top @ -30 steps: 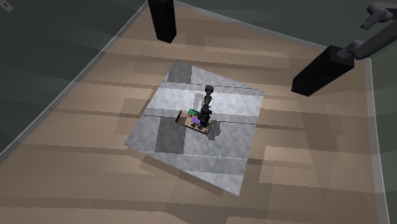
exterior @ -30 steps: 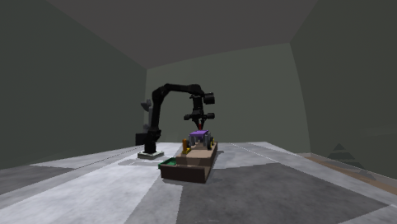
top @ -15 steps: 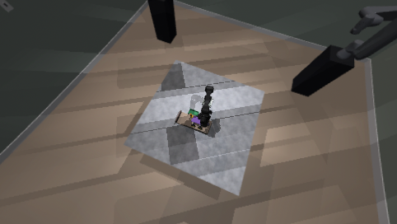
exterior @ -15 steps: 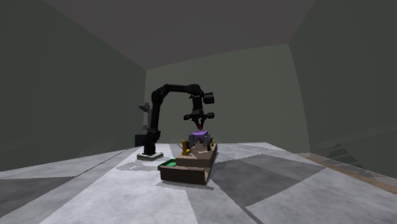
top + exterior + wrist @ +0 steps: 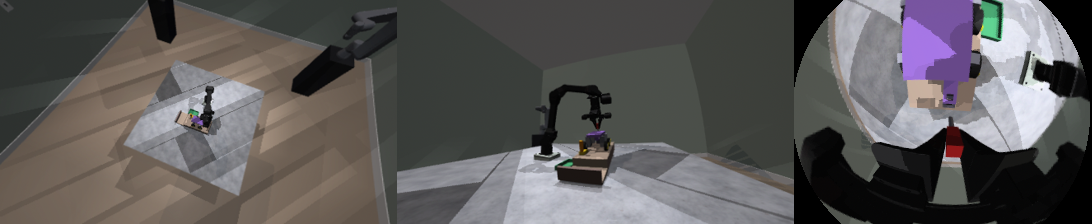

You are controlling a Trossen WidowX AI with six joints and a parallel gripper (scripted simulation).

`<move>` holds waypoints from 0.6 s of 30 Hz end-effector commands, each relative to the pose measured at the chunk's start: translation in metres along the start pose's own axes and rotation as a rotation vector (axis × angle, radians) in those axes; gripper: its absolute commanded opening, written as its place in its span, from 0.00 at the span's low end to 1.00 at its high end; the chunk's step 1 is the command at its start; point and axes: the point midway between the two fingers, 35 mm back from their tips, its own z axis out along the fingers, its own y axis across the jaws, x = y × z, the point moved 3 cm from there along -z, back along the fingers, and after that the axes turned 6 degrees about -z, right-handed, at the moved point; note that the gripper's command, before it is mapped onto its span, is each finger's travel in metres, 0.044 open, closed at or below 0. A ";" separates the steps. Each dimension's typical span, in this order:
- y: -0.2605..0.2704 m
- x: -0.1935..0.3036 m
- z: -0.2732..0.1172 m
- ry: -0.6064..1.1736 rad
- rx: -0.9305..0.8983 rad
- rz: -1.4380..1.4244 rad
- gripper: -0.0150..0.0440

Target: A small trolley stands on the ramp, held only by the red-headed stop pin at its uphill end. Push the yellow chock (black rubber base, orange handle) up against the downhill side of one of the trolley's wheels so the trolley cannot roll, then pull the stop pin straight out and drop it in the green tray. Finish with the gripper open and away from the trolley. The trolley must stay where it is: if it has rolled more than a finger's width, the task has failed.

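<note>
My gripper is shut on the red head of the stop pin. The pin's grey shaft shows beyond the fingertips, apart from the dark-holed purple bracket at the trolley's uphill end. The gripper hangs above the ramp's uphill end. The purple trolley stands on the wooden ramp. The chock stands upright on the downhill side of a tray-side wheel; I cannot tell whether it touches. The green tray lies beside the ramp.
The ramp's low end has a raised dark end wall. The arm's base stands on the tray side of the ramp. Two black pillars stand far off.
</note>
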 end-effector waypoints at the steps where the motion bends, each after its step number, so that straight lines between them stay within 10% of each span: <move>1: 0.004 0.007 -0.001 0.000 -0.008 -0.001 0.25; 18: -0.039 0.012 0.002 0.000 -0.005 0.000 0.25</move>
